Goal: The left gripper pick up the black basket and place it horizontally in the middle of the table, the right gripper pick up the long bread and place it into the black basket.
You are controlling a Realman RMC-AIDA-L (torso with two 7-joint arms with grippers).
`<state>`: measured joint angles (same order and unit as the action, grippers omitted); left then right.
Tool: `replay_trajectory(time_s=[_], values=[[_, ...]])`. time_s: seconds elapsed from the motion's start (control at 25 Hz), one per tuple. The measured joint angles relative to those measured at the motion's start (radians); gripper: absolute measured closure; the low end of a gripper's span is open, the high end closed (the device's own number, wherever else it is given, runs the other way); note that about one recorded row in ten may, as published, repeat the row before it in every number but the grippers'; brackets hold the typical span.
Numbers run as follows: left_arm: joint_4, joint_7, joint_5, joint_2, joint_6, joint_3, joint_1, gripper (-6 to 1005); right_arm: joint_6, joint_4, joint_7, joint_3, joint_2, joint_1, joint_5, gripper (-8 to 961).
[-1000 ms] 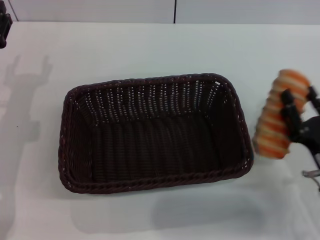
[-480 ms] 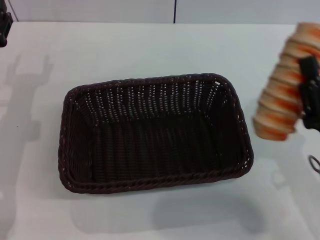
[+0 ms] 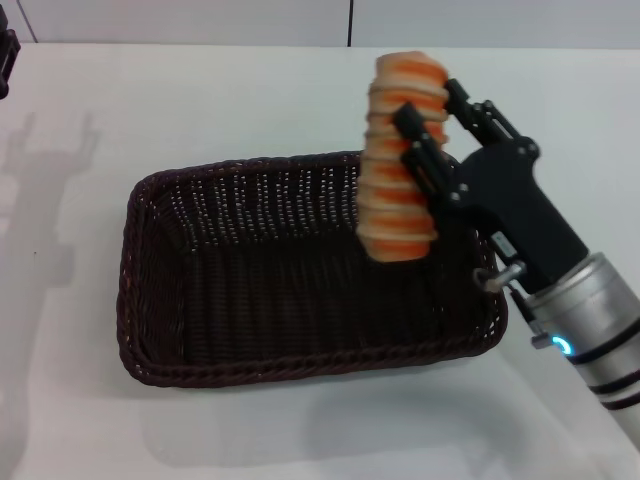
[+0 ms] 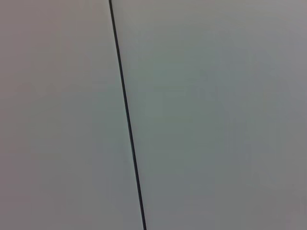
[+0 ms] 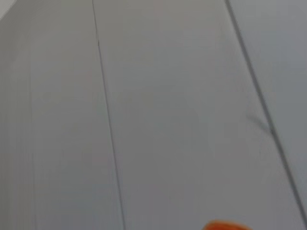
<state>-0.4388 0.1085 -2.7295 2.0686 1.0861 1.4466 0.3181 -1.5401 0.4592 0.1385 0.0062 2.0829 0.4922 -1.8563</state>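
The black basket (image 3: 250, 290) lies lengthwise across the middle of the white table (image 3: 250, 100) in the head view. My right gripper (image 3: 425, 135) is shut on the long bread (image 3: 400, 150), a tan roll with orange stripes held upright in the air over the basket's right end. An orange edge of the bread (image 5: 220, 225) shows in the right wrist view. My left gripper (image 3: 8, 60) is parked at the far left edge of the table, only partly in view. The left wrist view shows only a pale wall.
The right arm's silver-grey forearm (image 3: 590, 330) with a blue light reaches in from the lower right over the basket's right rim. A pale wall with a dark seam (image 3: 350, 22) runs behind the table.
My right gripper has carried the long bread up and to the left, from beside the basket's right side to above its right end. The basket has not moved.
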Motion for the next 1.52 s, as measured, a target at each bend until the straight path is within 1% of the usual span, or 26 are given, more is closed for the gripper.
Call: replay_trajectory(time_s=[0.04,0.2,0.44,0.6,0.64,0.68,0.8,0.84,0.88,1.0,1.04,1.08,1.24,1.52], values=[[0.000,0.000,0.000,0.000,0.000,0.000,-0.001,208,0.022,0.011,0.000,-0.002,0.000,0.012,-0.001,537],[0.007,0.000,0.000,0.000,-0.003,0.000,-0.002,208,0.025,0.016,0.000,0.003,-0.001,0.015,-0.017,415],[0.017,-0.001,0.001,0.000,-0.002,0.000,-0.001,208,0.015,0.026,0.008,0.008,-0.001,0.010,-0.026,301],[0.021,-0.001,0.001,0.000,-0.001,0.000,-0.002,208,-0.014,0.027,0.014,0.013,-0.001,0.000,-0.024,252],[0.022,-0.001,0.001,0.000,-0.001,0.000,-0.003,208,-0.041,0.025,0.014,0.029,-0.002,-0.018,-0.020,240],[0.023,-0.001,0.001,0.000,-0.001,0.000,-0.005,208,-0.041,0.025,0.014,0.029,-0.002,-0.018,-0.020,232],[0.023,-0.001,0.000,0.001,0.000,0.000,-0.017,208,-0.079,0.021,0.015,0.080,-0.004,-0.066,-0.019,207],[0.030,-0.001,0.000,0.001,0.000,0.000,-0.021,208,-0.113,0.015,0.015,0.129,-0.005,-0.112,-0.018,199],[0.030,-0.001,0.000,0.001,0.000,0.000,-0.021,208,-0.113,0.015,0.015,0.129,-0.005,-0.112,-0.018,191],[0.060,-0.001,0.000,0.001,0.038,0.000,-0.032,208,-0.154,0.001,0.017,0.203,-0.005,-0.178,-0.017,166],[0.077,-0.001,-0.002,0.002,0.081,0.000,-0.044,208,-0.169,-0.010,0.020,0.276,-0.004,-0.230,-0.016,158],[0.077,-0.001,-0.002,0.002,0.081,0.000,-0.044,208,-0.169,-0.010,0.020,0.276,-0.004,-0.230,-0.016,158],[0.110,-0.001,0.001,0.003,0.107,0.005,-0.055,208,-0.159,-0.037,0.021,0.398,-0.001,-0.305,-0.014,157],[0.138,-0.001,0.005,0.003,0.109,0.008,-0.058,208,-0.166,-0.064,0.021,0.439,0.001,-0.330,-0.011,158]])
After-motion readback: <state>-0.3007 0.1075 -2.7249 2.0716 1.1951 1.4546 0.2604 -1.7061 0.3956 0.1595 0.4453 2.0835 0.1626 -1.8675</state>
